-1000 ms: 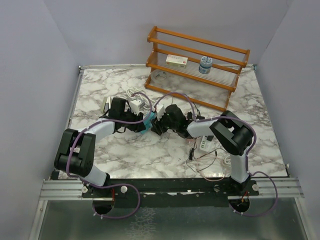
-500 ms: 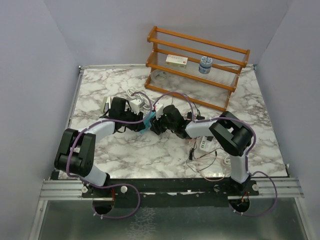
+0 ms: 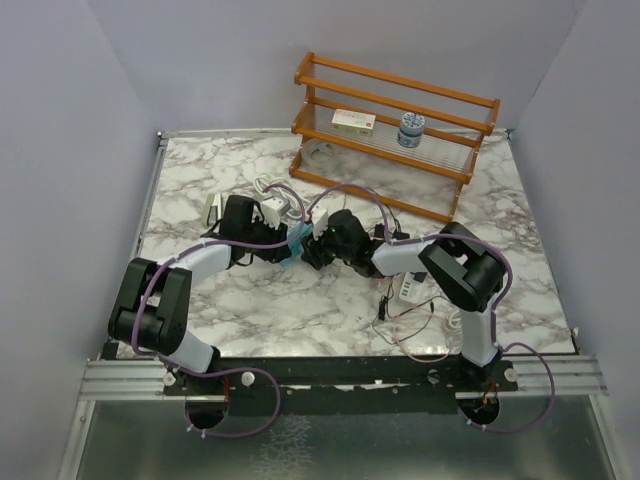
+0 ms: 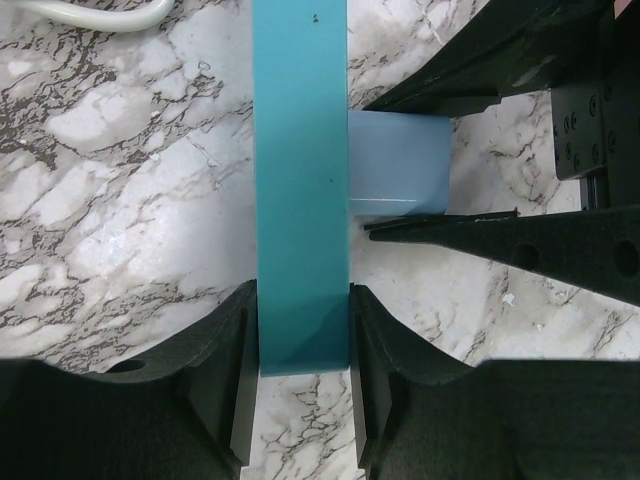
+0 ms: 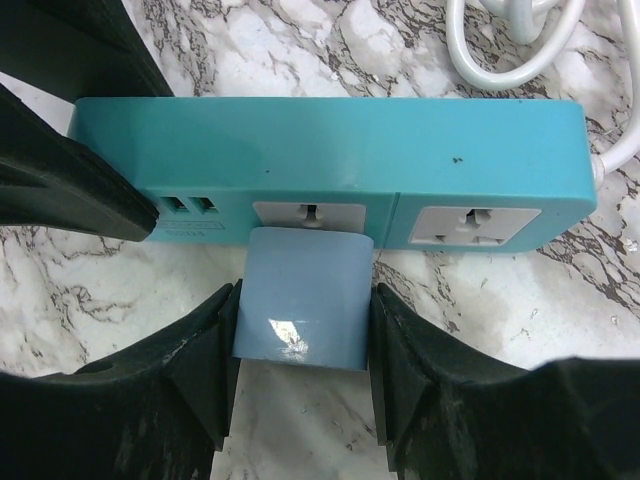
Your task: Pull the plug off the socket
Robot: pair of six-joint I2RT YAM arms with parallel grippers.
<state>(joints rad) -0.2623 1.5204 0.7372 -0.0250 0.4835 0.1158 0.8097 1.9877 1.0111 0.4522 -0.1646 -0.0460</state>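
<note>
A teal power strip (image 3: 295, 244) lies on the marble table, mid-left. A pale blue plug (image 5: 305, 300) sits in its left socket, flush against the strip's face. My right gripper (image 5: 303, 345) is shut on the plug, one finger on each side. My left gripper (image 4: 302, 375) is shut on one end of the strip (image 4: 300, 180). The plug (image 4: 400, 165) also shows in the left wrist view, sticking out to the right between the right gripper's fingers (image 4: 500, 240). In the top view the two grippers meet at the strip, left (image 3: 283, 246) and right (image 3: 311, 246).
A wooden rack (image 3: 400, 165) stands at the back right, holding a small box (image 3: 353, 122) and a can (image 3: 411, 130). The strip's white cable (image 3: 272, 192) coils behind it. A white device with loose wires (image 3: 410, 292) lies near the right arm.
Both grippers and the strip have barely moved. Both grips are unchanged, and the plug is still against the strip.
</note>
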